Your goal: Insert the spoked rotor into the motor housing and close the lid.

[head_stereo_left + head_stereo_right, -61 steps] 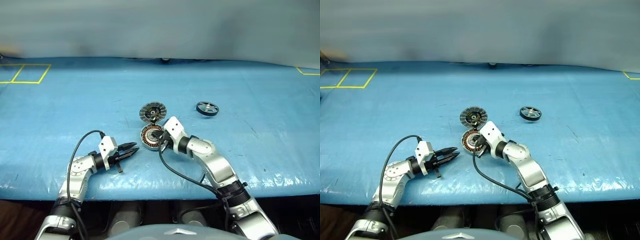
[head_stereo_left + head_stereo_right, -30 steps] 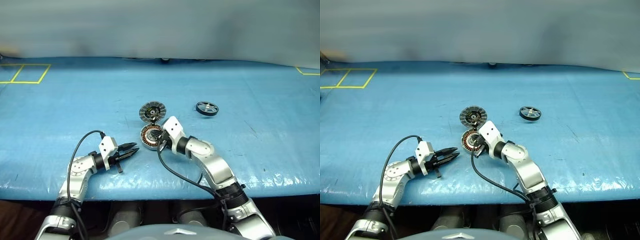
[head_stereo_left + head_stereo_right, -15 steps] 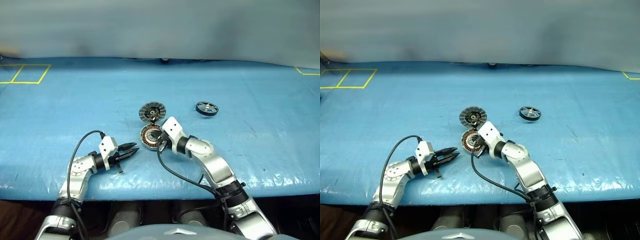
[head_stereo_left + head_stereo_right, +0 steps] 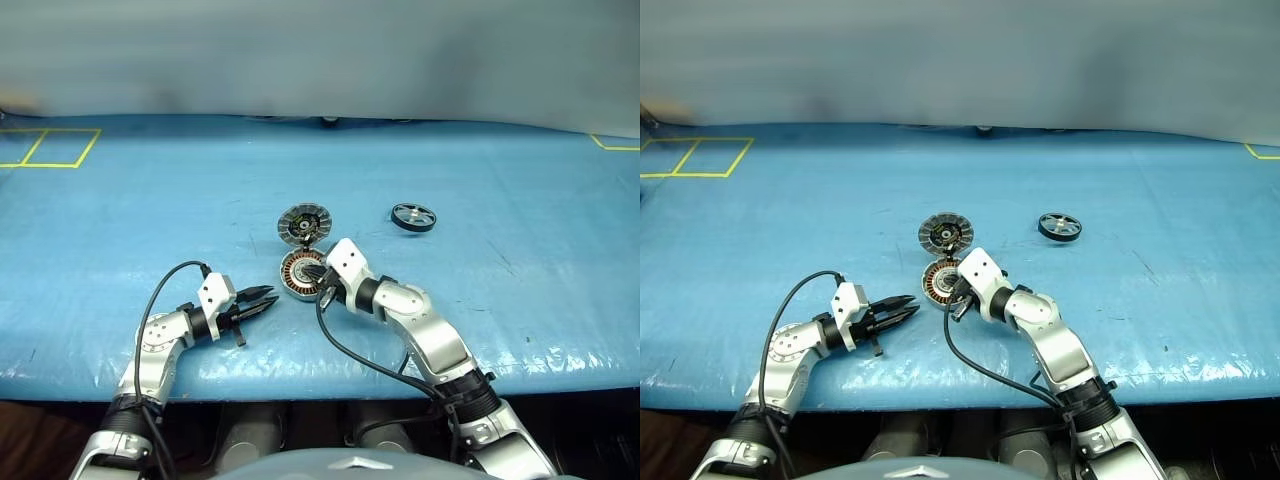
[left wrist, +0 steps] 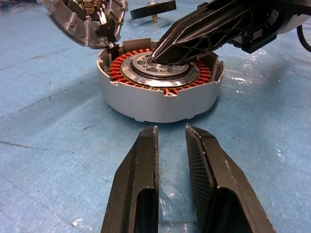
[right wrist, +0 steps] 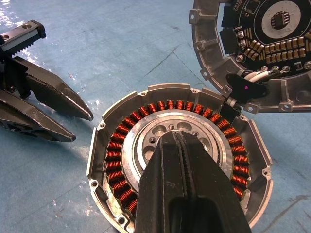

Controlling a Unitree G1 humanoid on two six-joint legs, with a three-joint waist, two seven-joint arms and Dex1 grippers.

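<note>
Nothing is shifting: right claw (image 6: 181,145), fingers together, is still resting on the motor housing (image 4: 302,273) hub; left claw (image 5: 171,145), slightly apart, empty, waiting nearby. Spoked rotor (image 4: 414,216) is lying apart on the counter (image 4: 520,200), lid (image 4: 303,223) open.

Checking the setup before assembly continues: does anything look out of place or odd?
Nothing looks damaged or spilled. The lid lies flipped open beside the motor housing, and the spoked rotor sits apart on the blue table. The shut right gripper rests on the housing's hub.
</note>
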